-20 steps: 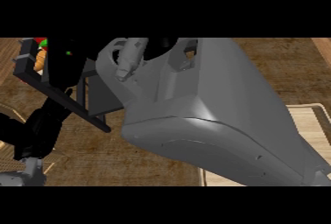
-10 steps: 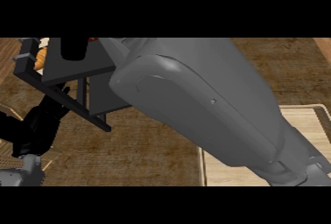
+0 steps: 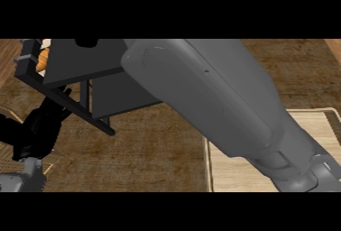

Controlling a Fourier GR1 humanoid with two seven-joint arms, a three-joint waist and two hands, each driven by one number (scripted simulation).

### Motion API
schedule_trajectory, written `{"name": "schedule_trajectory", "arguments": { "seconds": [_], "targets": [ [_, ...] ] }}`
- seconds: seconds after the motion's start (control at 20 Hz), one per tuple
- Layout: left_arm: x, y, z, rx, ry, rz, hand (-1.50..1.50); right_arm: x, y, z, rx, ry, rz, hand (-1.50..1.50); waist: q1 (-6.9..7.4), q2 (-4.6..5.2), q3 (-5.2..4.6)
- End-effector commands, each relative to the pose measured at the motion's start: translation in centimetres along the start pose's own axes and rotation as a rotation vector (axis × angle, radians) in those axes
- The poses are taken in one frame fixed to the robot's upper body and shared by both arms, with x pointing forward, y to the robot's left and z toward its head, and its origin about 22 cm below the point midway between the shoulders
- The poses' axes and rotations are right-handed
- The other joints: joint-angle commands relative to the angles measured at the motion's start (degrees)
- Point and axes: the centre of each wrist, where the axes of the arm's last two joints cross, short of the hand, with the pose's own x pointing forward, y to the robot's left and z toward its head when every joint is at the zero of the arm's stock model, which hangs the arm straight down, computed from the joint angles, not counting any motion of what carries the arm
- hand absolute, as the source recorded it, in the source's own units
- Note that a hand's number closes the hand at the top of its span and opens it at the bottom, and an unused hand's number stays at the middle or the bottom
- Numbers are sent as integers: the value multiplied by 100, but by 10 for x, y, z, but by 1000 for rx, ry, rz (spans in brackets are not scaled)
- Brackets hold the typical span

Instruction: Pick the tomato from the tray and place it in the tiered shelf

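My right forearm (image 3: 220,99) blocks the tomato and most of my right hand: can't tell either. Left fingers (image 3: 40,128) hang straight, just below the tiered shelf (image 3: 86,63); tray (image 3: 240,167) at right.

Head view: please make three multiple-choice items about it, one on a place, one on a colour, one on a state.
1. Where does the tray lie?
A. upper left
B. lower right
C. top middle

2. What colour is the tiered shelf?
A. dark grey
B. white
C. red

3. How does the right hand show?
A. open above the tray
B. curled round a cup
C. hardly at all; mostly its forearm shows

Answers:
1 B: the pale tray sits at the lower right of the view.
2 A: the tiered shelf has dark grey boards.
3 C: the right forearm runs up to the top edge of the view, and only a small black bit of the right hand shows.
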Motion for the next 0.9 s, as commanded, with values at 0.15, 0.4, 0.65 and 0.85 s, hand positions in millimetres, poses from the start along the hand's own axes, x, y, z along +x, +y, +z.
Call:
{"name": "schedule_trajectory", "arguments": {
  "seconds": [0.15, 0.4, 0.65, 0.85],
  "targets": [
    [-68, 6, 16, -13, 321, -34, 0, -1, 6, -7, -2, -35, -33, 150, -52, 76, -114],
    [-67, -8, 14, -10, 313, -32, 0, -2, 3, -15, -18, 25, -63, 150, -70, 58, -109],
    [-51, 10, 10, 3, 316, -34, 0, -24, -12, -25, -96, 80, -254, -150, -96, 41, -97],
    [-66, 7, 15, -6, 312, -39, 0, -15, -26, -23, -117, 79, -422, -150, -47, 49, -105]
  ]
}}
